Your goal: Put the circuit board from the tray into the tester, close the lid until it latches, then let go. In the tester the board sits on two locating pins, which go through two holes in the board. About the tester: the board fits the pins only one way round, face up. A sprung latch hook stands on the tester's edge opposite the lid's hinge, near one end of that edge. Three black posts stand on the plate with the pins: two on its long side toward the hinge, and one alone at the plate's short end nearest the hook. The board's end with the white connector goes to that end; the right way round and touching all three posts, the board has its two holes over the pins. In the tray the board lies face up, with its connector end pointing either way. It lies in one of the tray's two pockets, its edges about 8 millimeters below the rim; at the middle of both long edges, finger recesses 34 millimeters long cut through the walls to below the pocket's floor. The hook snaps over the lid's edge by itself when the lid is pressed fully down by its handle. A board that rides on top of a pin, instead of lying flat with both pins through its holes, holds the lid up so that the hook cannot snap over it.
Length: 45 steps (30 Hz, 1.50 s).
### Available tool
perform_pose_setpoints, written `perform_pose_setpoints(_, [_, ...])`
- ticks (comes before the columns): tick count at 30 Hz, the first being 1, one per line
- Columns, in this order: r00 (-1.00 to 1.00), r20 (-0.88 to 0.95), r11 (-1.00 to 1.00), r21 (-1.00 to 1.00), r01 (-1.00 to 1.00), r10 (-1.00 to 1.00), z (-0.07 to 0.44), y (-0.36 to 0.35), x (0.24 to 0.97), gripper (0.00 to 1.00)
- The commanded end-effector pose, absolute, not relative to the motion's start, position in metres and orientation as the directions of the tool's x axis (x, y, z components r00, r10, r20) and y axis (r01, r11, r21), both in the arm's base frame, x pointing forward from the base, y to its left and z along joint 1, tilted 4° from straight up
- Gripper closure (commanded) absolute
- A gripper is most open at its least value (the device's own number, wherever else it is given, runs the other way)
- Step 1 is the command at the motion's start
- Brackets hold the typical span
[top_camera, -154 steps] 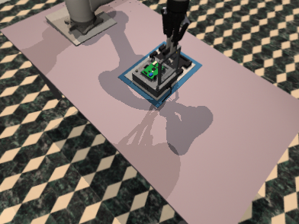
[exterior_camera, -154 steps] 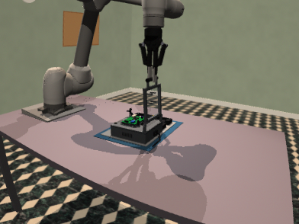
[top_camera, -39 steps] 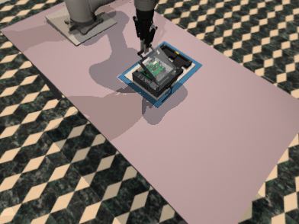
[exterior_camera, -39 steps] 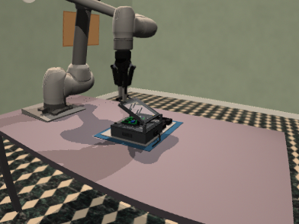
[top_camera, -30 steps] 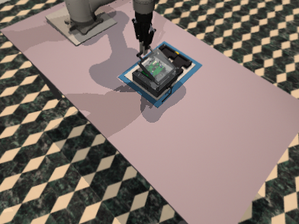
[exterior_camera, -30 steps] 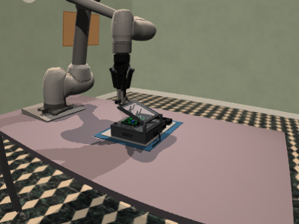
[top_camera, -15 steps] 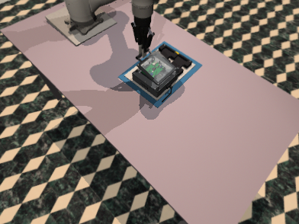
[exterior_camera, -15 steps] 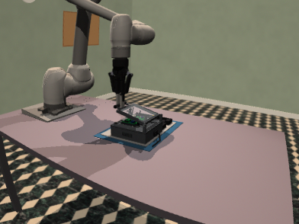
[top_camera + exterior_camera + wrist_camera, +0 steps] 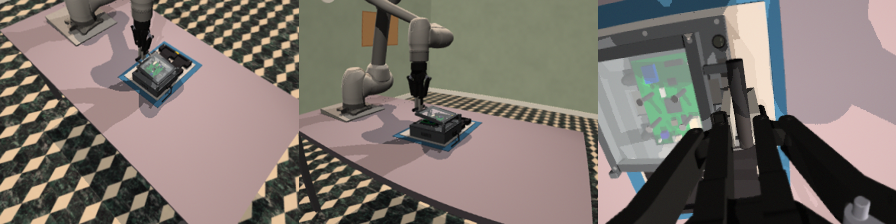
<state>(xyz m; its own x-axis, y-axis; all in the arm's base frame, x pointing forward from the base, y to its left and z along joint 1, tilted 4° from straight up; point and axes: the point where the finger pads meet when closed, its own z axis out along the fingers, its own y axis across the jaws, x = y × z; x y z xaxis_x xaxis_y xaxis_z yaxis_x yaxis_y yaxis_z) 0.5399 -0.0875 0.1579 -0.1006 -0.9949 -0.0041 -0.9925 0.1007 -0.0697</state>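
Gripper (image 9: pixel 738 125) of the grey arm (image 9: pixel 420 38): fingers pinched on the dark bar handle (image 9: pixel 737 95) of the tester's clear lid (image 9: pixel 155 68). Lid almost flat over the black tester (image 9: pixel 430 131), which stands on a blue mat (image 9: pixel 127 78) (black tray (image 9: pixel 177 57) just behind it). Circuit board (image 9: pixel 655 95): green, inside the tester, seen through the lid.

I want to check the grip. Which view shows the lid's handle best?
The wrist view: the handle stands large between the closed gripper fingers. In the top and exterior views the gripper mostly hides it, above the lid.
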Motion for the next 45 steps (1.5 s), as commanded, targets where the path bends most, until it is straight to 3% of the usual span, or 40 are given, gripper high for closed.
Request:
perform_pose_setpoints(1, [-0.101,-0.004,0.101,-0.069,-0.992,-0.995,0.154,-0.087,0.54,1.0])
perform_pose_setpoints(45, [-0.101,-0.004,0.101,-0.069,-0.992,-0.995,0.133,-0.087,0.54,1.0])
